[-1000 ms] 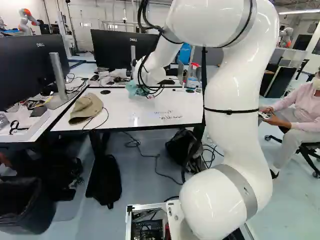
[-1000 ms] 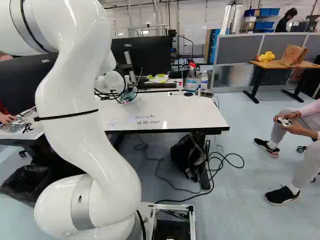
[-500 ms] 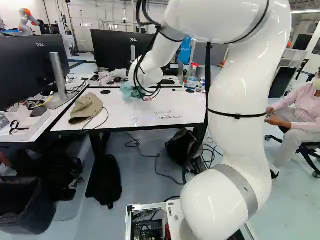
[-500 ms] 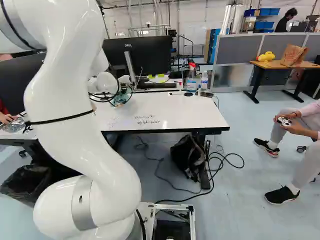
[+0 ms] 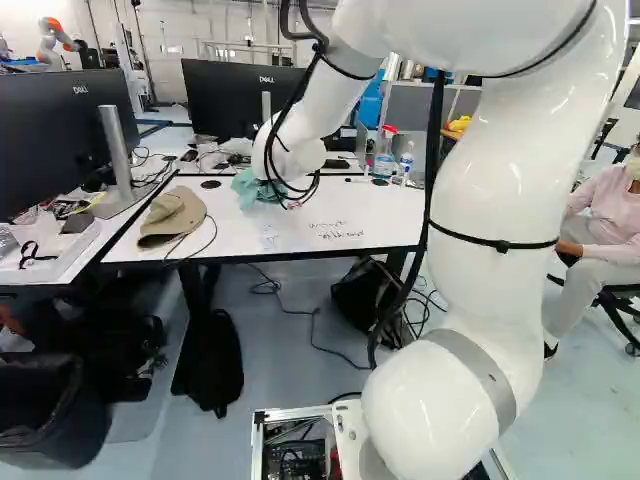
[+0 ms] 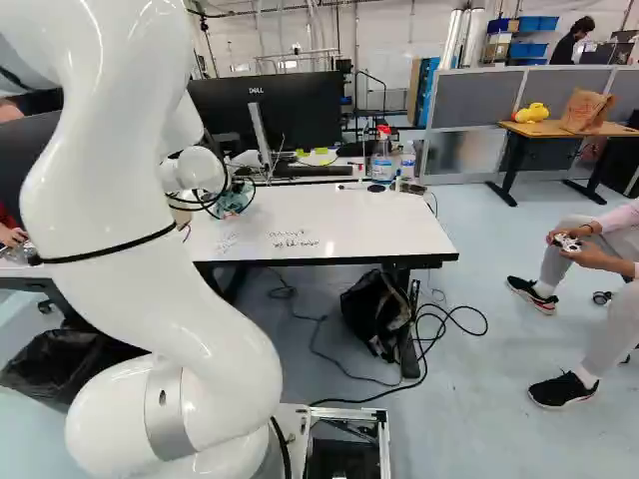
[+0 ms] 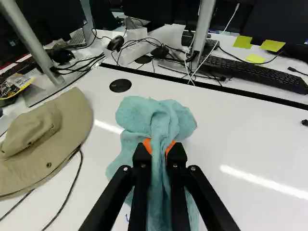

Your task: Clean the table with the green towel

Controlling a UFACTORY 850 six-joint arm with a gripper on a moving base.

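Blue-green, the towel (image 7: 161, 115) was bunched up on the table (image 7: 231, 134), with the hat (image 7: 53, 120) beside it. Two fingers of the end effector (image 7: 158, 146) squeezed it from both sides, so it was well held. Picking up the towel was done, and the wiping looked to be only part done, at best. Two lines of dark writing (image 6: 293, 239) were not wiped off, and some faint marks (image 5: 270, 240) lay next to them. Those were left to rub, and I guessed the towel had to go over them next. I counted one towel, one hat and one keyboard (image 7: 260, 72) behind. There were two black discs on the table, the near disc (image 7: 120, 85) and the far disc (image 5: 380, 182), plus one spray bottle (image 6: 381, 165) and one water bottle (image 6: 408, 165).
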